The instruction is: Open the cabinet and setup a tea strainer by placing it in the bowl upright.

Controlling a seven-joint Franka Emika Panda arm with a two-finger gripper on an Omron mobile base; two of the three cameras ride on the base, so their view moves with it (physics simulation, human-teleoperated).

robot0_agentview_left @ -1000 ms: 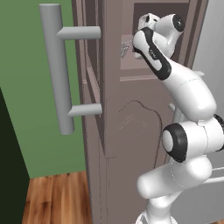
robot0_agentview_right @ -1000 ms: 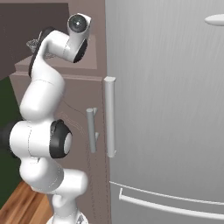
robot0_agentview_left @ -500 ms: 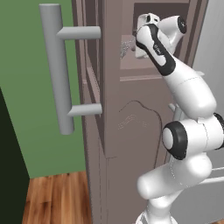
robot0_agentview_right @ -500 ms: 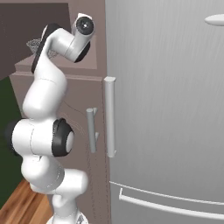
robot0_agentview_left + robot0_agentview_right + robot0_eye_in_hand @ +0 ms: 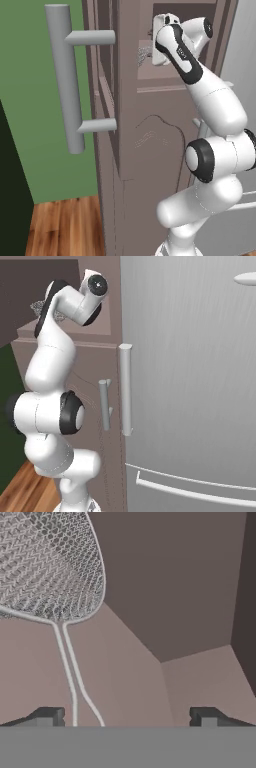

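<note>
While open, gripper (image 5: 125, 717) just below tea strainer (image 5: 50, 567).

Kitchen — steel fridge (image 5: 200, 381) beside tall cabinet (image 5: 150, 165).

You're looking at the cabinet (image 5: 125, 150) with its upper door (image 5: 102, 85) swung open toward you, edge-on, the long grey bar handle (image 5: 67, 80) standing upright at 9 o'clock of centre. Your arm (image 5: 210, 105) rises from 5 o'clock and reaches into the open compartment at 12 o'clock. Just beside the wrist, at its 9 o'clock, a bit of the silvery mesh tea strainer (image 5: 144, 52) shows on the shelf (image 5: 160, 72). Green wall (image 5: 30, 100) and wood floor (image 5: 60, 227) lie at 8 o'clock.
</note>
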